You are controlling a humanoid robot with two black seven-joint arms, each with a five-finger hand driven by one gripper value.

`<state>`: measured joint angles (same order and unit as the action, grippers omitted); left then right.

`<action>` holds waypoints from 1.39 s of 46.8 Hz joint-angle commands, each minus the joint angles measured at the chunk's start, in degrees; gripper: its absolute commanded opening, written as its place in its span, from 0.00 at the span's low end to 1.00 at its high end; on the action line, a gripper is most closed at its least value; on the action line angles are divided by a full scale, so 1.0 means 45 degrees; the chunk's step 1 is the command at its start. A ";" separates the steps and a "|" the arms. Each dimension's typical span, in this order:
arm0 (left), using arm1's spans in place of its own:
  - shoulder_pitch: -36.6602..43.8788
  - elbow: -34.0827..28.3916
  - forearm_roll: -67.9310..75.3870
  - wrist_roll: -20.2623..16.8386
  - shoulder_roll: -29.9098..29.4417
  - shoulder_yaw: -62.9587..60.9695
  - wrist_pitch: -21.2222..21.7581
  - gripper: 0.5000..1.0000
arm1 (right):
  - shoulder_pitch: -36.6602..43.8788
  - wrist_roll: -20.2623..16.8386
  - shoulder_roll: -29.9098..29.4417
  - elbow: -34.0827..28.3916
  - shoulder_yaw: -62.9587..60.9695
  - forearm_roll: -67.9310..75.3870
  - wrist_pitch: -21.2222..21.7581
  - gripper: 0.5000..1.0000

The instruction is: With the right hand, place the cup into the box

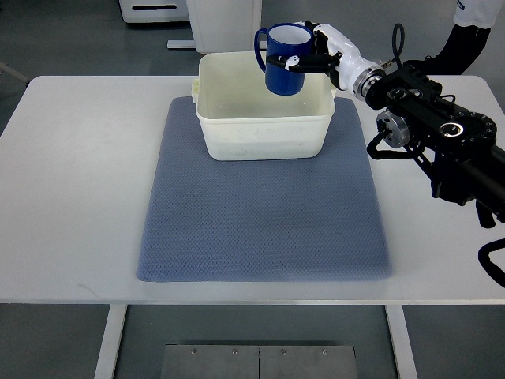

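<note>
Hanging upright over the far part of the box (264, 130), the blue cup (282, 61) is gripped from its right side by the right hand (319, 57), handle pointing left, so lowering it straight down looks enough.

One cup (284, 59), one box (264, 126), one mat (260, 221), one table (79, 158).

Open-topped box (264, 126), bare inside, clear mat (260, 213) in front.
</note>
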<state>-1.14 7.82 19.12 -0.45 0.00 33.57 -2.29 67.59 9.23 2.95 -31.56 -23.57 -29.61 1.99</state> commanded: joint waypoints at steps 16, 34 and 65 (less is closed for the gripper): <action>0.0000 0.0000 -0.0010 0.0002 0.0000 0.0000 0.0001 1.00 | -0.0040 -0.0058 -0.0109 0.0217 0.0609 0.0018 -0.0404 0.00; 0.0000 0.0000 -0.0010 0.0002 0.0000 0.0000 0.0001 1.00 | -0.0235 0.0059 -0.0128 0.0080 0.0629 0.0018 -0.0404 0.00; 0.0000 0.0000 -0.0010 0.0002 0.0000 0.0000 0.0001 1.00 | -0.0508 0.0489 -0.0128 0.0061 0.0629 0.0018 -0.0384 0.97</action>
<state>-1.14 7.82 19.10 -0.43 0.00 33.57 -2.29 65.32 11.43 2.37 -31.24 -20.83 -29.53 0.25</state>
